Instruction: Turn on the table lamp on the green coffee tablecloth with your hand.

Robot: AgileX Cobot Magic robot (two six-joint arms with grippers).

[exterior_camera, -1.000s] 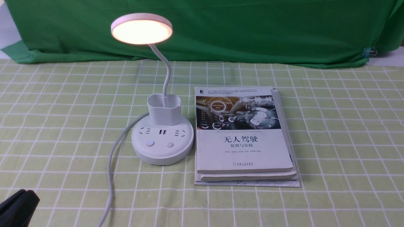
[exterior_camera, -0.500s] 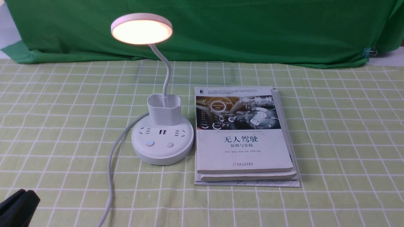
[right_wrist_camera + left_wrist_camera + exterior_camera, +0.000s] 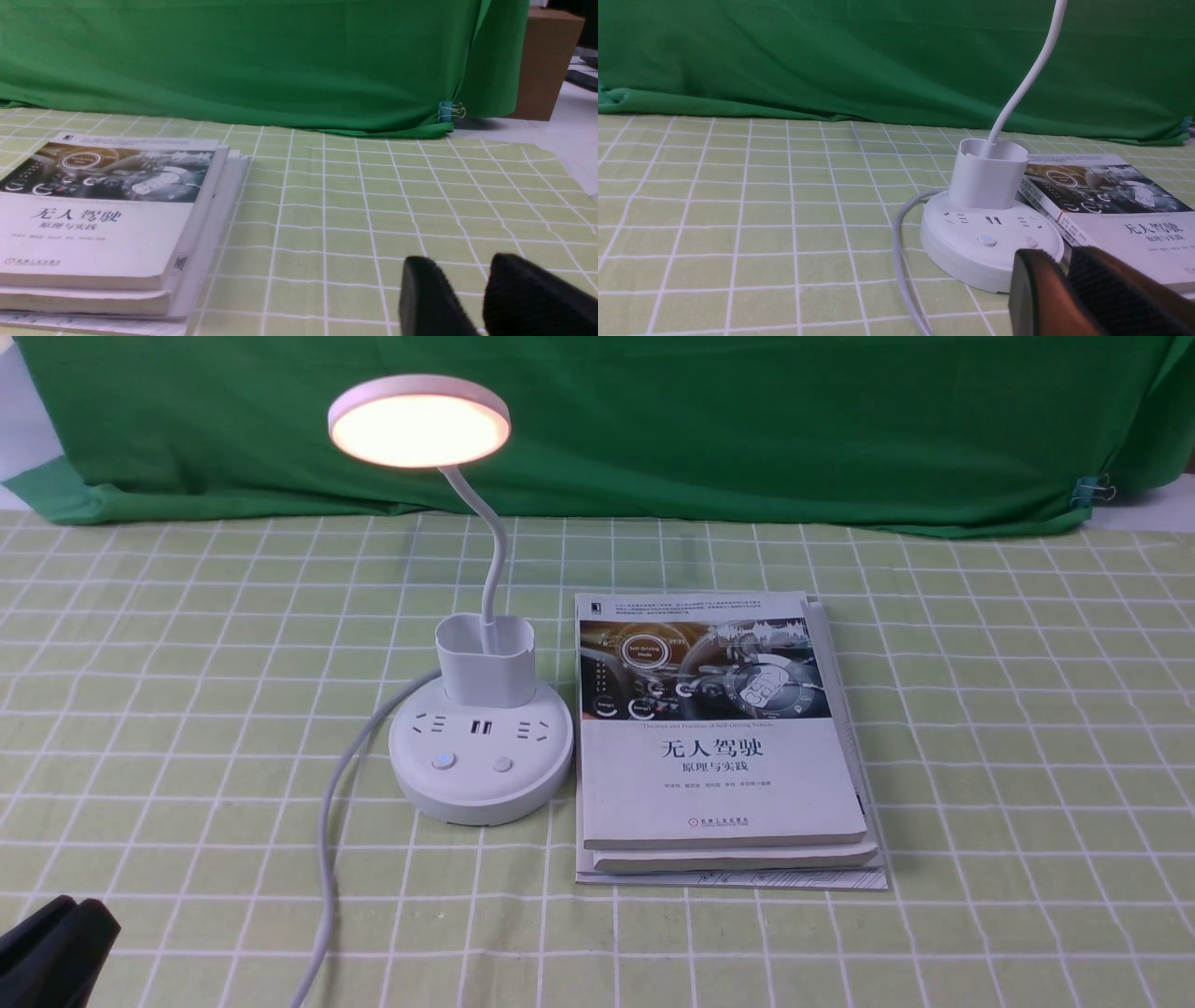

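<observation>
The white table lamp stands on the green coffee tablecloth [image 3: 187, 709], and its round head [image 3: 418, 422] glows warm. Its base [image 3: 481, 765] carries sockets and two buttons, and a white cord [image 3: 331, 821] runs toward the near edge. My left gripper [image 3: 65, 919] shows only as a black tip in the near left corner, well away from the lamp. In the left wrist view the left gripper [image 3: 1064, 261] has its jaws a narrow slit apart with nothing between them, and the lamp base [image 3: 971, 233] lies beyond. My right gripper [image 3: 460, 268] hangs open over bare cloth.
A stack of books [image 3: 719, 747] lies right beside the lamp base on its right. A dark green backdrop cloth [image 3: 747, 429] closes off the far side, pinned by a clip [image 3: 1088, 490]. A cardboard box [image 3: 544, 60] stands past the cloth's far right corner.
</observation>
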